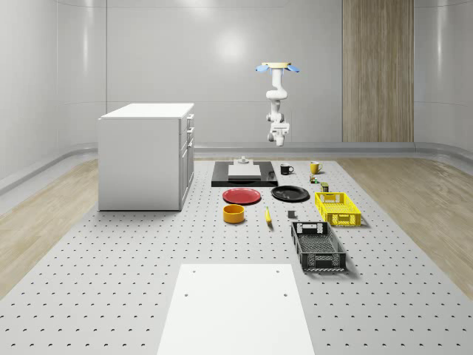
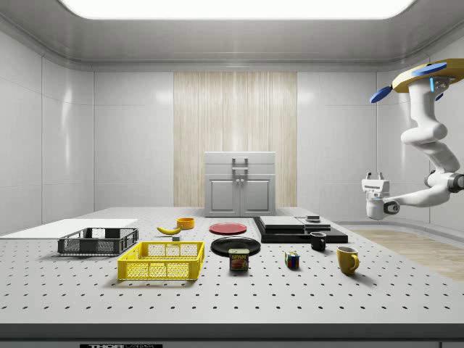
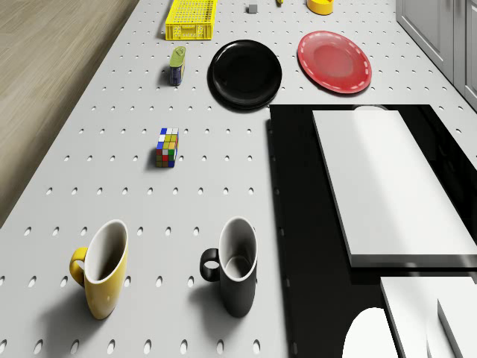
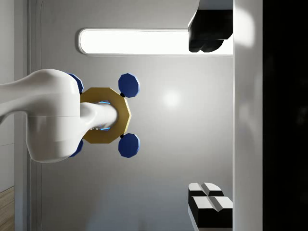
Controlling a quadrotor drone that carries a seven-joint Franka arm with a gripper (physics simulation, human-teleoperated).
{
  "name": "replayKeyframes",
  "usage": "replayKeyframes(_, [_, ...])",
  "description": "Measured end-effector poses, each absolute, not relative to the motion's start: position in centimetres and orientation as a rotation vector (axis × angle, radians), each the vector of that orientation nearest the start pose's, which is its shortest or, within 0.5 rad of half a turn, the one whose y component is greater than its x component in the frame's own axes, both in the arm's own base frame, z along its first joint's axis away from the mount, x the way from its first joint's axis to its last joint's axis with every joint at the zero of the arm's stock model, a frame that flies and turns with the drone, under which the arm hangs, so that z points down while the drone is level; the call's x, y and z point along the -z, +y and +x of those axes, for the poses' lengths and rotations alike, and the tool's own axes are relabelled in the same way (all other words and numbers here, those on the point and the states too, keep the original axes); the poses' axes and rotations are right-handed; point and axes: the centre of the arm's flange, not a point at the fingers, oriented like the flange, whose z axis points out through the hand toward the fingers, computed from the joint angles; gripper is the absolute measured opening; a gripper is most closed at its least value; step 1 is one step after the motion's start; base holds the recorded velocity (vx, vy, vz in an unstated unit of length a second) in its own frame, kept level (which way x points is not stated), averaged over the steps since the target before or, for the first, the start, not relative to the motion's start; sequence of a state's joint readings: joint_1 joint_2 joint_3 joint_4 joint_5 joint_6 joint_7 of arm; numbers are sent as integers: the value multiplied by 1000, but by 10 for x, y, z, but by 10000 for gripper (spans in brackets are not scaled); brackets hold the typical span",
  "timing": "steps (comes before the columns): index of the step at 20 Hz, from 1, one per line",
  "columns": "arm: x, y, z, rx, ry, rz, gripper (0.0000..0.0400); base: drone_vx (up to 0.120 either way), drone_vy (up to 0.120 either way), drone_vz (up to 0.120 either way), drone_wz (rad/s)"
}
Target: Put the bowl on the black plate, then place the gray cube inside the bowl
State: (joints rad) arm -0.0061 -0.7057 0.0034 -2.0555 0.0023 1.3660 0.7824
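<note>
Bowl [image 1: 233,214], squat orange-yellow, open side up, beside red plate [image 1: 242,196]; tool [image 2: 374,178] fingers spread.

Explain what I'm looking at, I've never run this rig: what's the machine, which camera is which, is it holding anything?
A flying drone carries a white arm ending in a two-finger gripper. It hovers above the table's end by the mugs. Two cameras watch from outside; one looks down from the drone; the wrist one looks along the gripper, which points up at the drone. On the table lie the yellow bowl, black plate and gray cube, each apart. The gripper is open and holds nothing.
</note>
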Motion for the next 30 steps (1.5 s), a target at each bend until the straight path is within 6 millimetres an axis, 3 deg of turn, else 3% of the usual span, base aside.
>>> replayKeyframes(3, [-689, 0, 304, 27, 1200, -2896, 400, 53, -13, 0, 0])
replayKeyframes(30, [-691, 1, 302, 64, 1201, -2898, 400, 120, -120, 0, 0])
